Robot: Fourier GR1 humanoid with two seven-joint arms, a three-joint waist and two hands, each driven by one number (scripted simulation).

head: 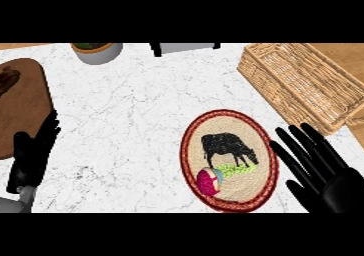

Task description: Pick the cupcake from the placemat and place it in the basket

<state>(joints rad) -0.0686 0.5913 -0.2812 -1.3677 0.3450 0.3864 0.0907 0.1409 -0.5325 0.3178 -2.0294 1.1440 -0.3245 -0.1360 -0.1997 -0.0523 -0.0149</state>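
The right hand (334, 186), black with its fingers spread straight and released, holds nothing; it sits just to the right of the oval woven placemat with a red rim and a black cow picture (231, 161), with its fingertips pointing up and away from the robot and its thumb side nearest the mat's rim. The small cupcake with pink frosting and a pale blue wrapper (210, 181) lies on the placemat's lower left part, below the cow and apparently tipped on its side, so it is on the far side of the mat from that hand. Beyond the placemat's upper right, well apart from the cupcake, stands the rectangular tan wicker basket (303, 82), set at a slant at the edge of the white marble tabletop (133, 115).

Far to the left of the placemat the left hand (31, 157) rests open near the view's edge, fingers up, beside a dark brown wooden cutting board (19, 107). Above and left of the placemat, at the tabletop's far edge, is a grey pot with green inside (96, 51), and next to it a pale object with dark legs that I cannot identify.

By my reading the task is at its first step: the approach, with the pick not yet made. The next move calls for the right hand to cross leftward over the placemat, come down over the cupcake, and curl its fingers and thumb round the wrapper before any lift toward the basket. The tipped pose may make the cupcake roll when touched.
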